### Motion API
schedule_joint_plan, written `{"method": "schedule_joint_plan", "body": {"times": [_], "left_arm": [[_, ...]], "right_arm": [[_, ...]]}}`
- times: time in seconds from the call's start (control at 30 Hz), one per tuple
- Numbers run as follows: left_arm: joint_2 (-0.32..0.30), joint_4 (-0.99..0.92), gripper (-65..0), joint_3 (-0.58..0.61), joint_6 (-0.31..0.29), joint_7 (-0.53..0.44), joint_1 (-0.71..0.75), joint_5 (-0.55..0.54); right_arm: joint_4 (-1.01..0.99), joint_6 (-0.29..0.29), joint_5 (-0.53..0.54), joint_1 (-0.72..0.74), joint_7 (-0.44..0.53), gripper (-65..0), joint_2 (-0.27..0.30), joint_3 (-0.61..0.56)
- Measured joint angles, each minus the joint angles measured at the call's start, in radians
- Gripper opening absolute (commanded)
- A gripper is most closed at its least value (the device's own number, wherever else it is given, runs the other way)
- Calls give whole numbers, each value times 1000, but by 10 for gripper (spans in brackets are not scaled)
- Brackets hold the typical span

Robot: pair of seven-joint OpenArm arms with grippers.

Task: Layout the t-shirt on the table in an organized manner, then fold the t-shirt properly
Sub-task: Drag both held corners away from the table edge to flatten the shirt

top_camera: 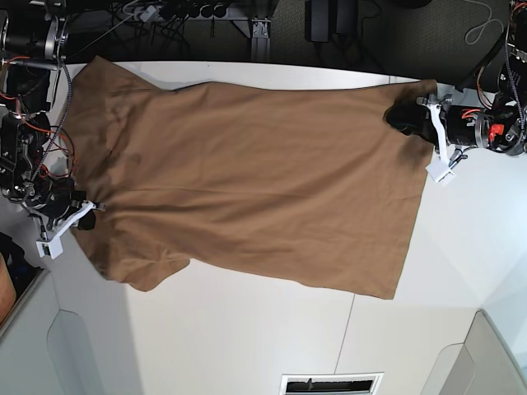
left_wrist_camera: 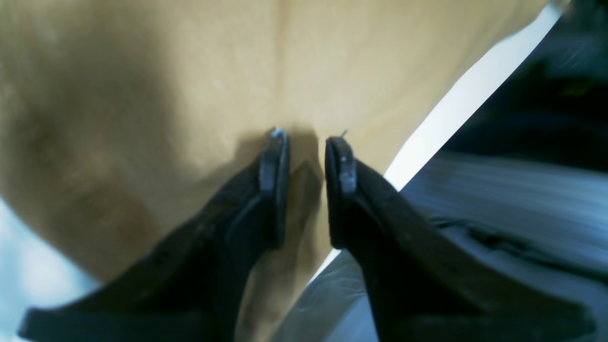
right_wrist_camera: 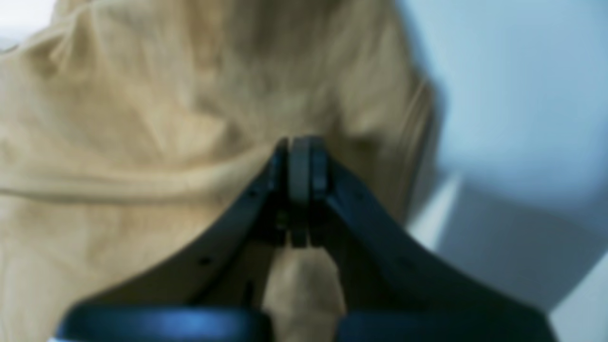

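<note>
The tan t-shirt (top_camera: 247,164) lies spread flat across the white table (top_camera: 247,329), its hem toward the right and its sleeves toward the left. My left gripper (top_camera: 401,115) sits at the hem's far right corner. In the left wrist view its jaws (left_wrist_camera: 308,137) stand narrowly apart, holding nothing, with the t-shirt (left_wrist_camera: 142,95) below them. My right gripper (top_camera: 88,216) is at the shirt's left edge beside the near sleeve. In the right wrist view its pads (right_wrist_camera: 300,142) are pressed together, and bunched cloth of the t-shirt (right_wrist_camera: 118,118) runs through behind them.
Cables and a power strip (top_camera: 165,10) lie beyond the table's far edge. A thin dark seam (top_camera: 346,346) crosses the tabletop, and a slotted vent (top_camera: 329,384) sits at the near edge. The white table edge (left_wrist_camera: 456,109) runs right beside the left gripper.
</note>
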Motion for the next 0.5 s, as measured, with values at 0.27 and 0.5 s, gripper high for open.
{"method": "schedule_joint_plan", "body": {"times": [0.27, 0.5], "left_arm": [[-3, 110, -387, -208, 1, -14, -2, -4], [-1, 110, -387, -226, 2, -117, 5, 126]], "right_arm": [[216, -1, 60, -11, -119, -650, 2, 3], [252, 1, 130, -105, -124, -650, -31, 6]]}}
